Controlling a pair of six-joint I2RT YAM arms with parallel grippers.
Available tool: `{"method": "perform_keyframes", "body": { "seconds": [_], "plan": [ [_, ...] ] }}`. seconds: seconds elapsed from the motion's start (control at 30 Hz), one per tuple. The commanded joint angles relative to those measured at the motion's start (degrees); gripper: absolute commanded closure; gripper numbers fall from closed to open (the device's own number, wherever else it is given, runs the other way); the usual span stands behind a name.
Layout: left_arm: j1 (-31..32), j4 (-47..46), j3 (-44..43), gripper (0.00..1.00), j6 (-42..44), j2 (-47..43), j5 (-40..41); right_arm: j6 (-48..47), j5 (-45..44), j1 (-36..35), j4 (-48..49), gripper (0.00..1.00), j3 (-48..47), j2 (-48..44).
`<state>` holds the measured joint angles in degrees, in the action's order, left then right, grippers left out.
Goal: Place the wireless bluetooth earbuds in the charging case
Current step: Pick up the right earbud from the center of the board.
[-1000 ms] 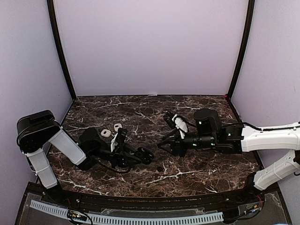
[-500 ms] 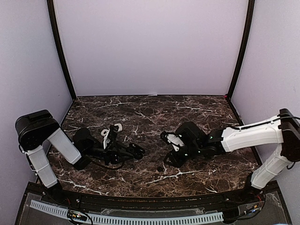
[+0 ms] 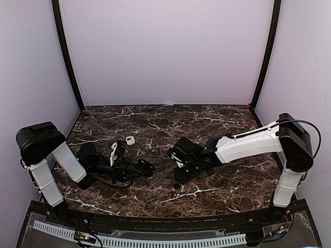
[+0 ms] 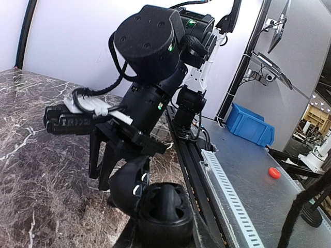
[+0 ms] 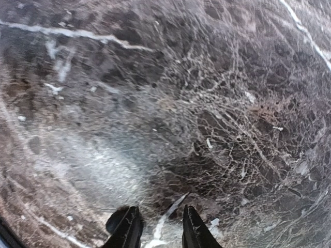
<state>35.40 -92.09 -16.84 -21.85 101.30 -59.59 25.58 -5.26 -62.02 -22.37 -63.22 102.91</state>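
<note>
Earbuds are scarce in view. One small black earbud [image 3: 177,186] lies on the marble tabletop [image 3: 217,186] right at the tips of the right gripper [image 5: 160,227]. In the right wrist view it seems to sit just outside one fingertip [image 5: 129,227], not between the two. Those jaws stand a little apart with only bare marble in the gap.

Just past them, the left gripper [image 3: 144,166] is closed, and it appears to be clamped on a black charging case [image 4: 158,206] with its lid open, held just above the table. Farther off, well beyond the left jaws, a small white piece [image 3: 130,140] rests on the marble, and a second is partly hidden behind the left gripper. Whether either is an earbud or a case cannot be told.

The likely failure is the right jaws closing beside the black earbud instead of around it, knocking it away across the slick stone. Black on dark marble makes that offset hard to see. A pinch at the earbud's edge could also flick it out.

The count is one black earbud, two white pieces, one charging case and two grippers.
</note>
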Motion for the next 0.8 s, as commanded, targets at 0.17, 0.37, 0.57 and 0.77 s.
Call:
{"method": "perform_keyframes", "body": {
  "seconds": [0.17, 0.37, 0.57, 0.77],
  "plan": [
    [-1.12, -8.28, 1.46, 0.91, -0.76, 0.17, -2.06, -0.83, -2.63, -2.61, -3.9, 0.74, -4.23, 4.08],
    [-1.12, -9.26, 1.37, 0.92, -1.49, 0.69, -2.37, -0.12, -0.45, -2.93, -2.81, 0.74, -2.3, 1.9],
    [-1.12, -11.04, 1.21, 0.92, -2.68, 1.55, -2.63, 1.09, 0.36, -2.93, -1.22, 0.75, 1.59, -0.6],
    [-1.12, -12.01, 0.96, 0.92, -3.48, 2.62, -2.88, 1.31, 0.46, -2.93, -1.01, 0.75, 2.07, -1.15]
  ]
}}
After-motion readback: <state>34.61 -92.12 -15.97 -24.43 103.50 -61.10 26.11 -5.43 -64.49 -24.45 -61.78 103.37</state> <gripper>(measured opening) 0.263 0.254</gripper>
